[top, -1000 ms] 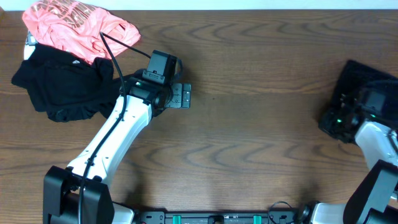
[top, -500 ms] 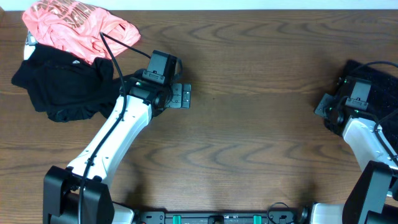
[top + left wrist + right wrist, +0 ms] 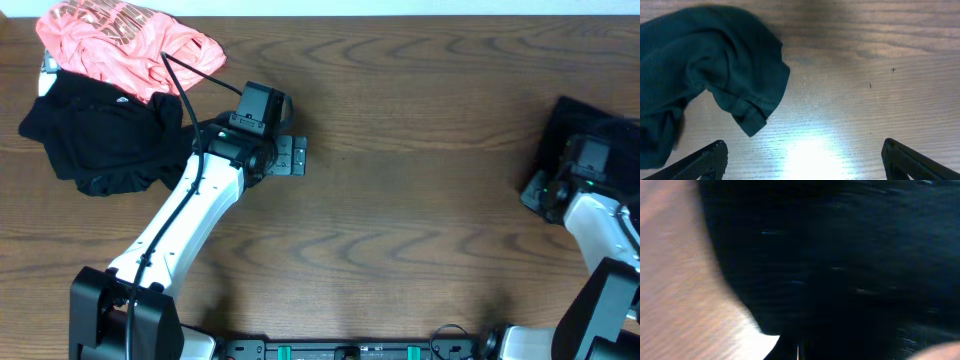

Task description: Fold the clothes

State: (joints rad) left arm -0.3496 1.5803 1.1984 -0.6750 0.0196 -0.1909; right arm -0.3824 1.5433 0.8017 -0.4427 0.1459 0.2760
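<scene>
Left arm (image 3: 190,215) outstretched, left tool (image 3: 802,151) spread, right tool (image 3: 545,190) closed at garment (image 3: 865,255)

Speckled garment (image 3: 865,255), blurry and edge-cropped

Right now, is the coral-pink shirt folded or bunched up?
Bunched up: the coral-pink shirt lies in a wrinkled heap, touching the black top.

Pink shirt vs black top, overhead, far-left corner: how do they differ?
Colour: the pink shirt is coral with pale print. The black top is plain matte black.
Place: the pink shirt lies at the far edge of the wooden table. The black top lies nearer the robot, beside the left arm.
Layering: the pink shirt's near edge appears to overlap the black top.
Shared: both lie crumpled and unfolded on the table.
</scene>
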